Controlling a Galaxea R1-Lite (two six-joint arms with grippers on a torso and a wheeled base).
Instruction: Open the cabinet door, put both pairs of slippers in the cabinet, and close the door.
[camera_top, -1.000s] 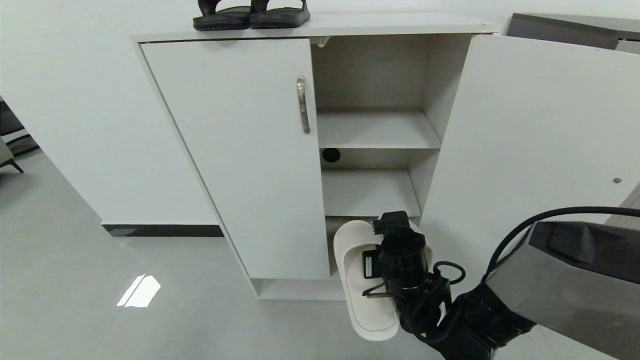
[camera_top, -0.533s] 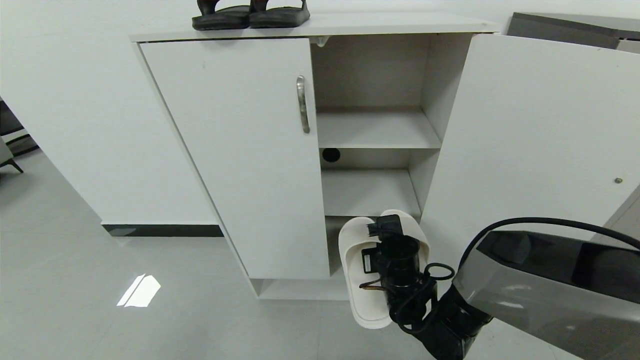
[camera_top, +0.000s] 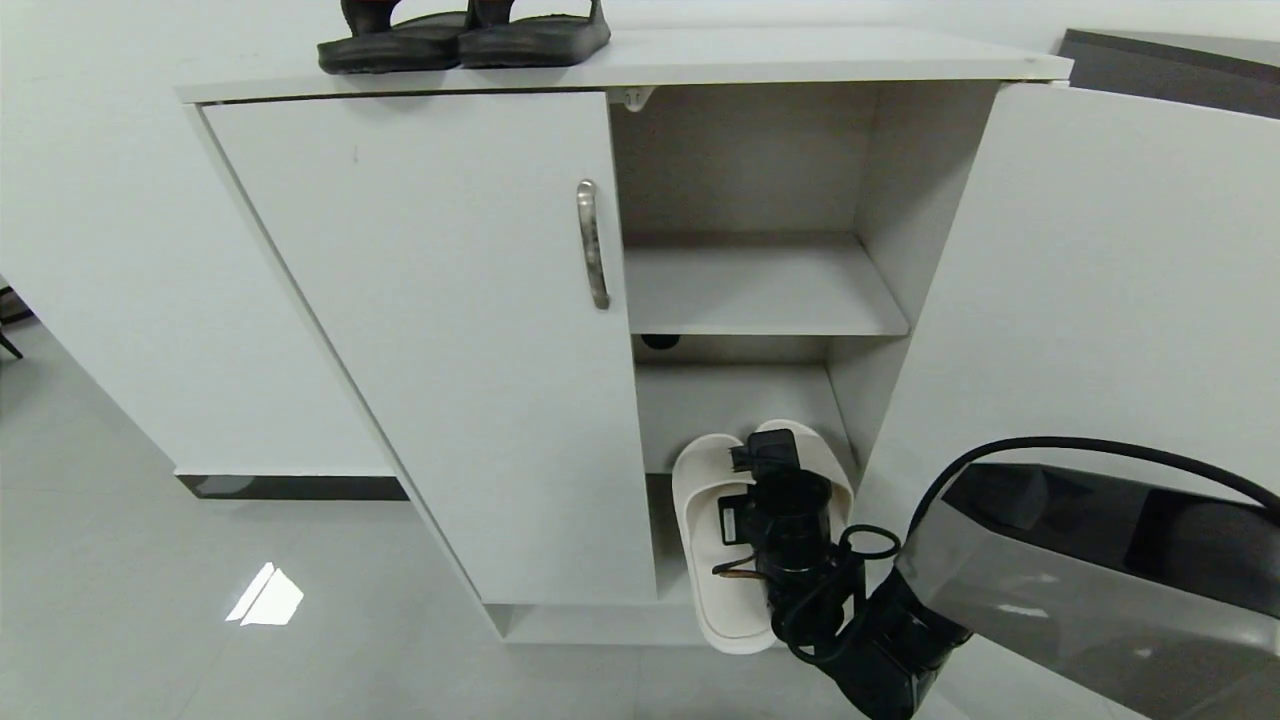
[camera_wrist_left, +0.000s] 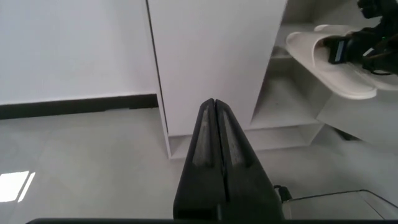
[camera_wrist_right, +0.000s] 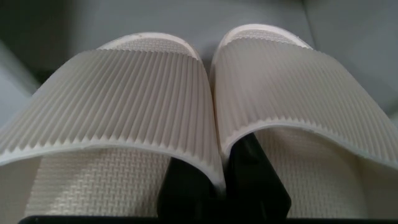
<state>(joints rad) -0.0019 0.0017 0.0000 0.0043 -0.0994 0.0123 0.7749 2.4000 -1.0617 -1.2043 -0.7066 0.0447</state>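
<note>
The right end effector is clamped on the white slippers, holding the pair side by side at the open right half of the cabinet, toes by the lower shelf. The left end effector hangs closed above the floor. The black slippers sit on the cabinet top.

The cabinet fills the centre of the frame, with its shut door at left and its open door at right. One pair sits on its top, upper left. The other pair, clamped in the right gripper, hangs at lower centre, before the open compartment.
</note>
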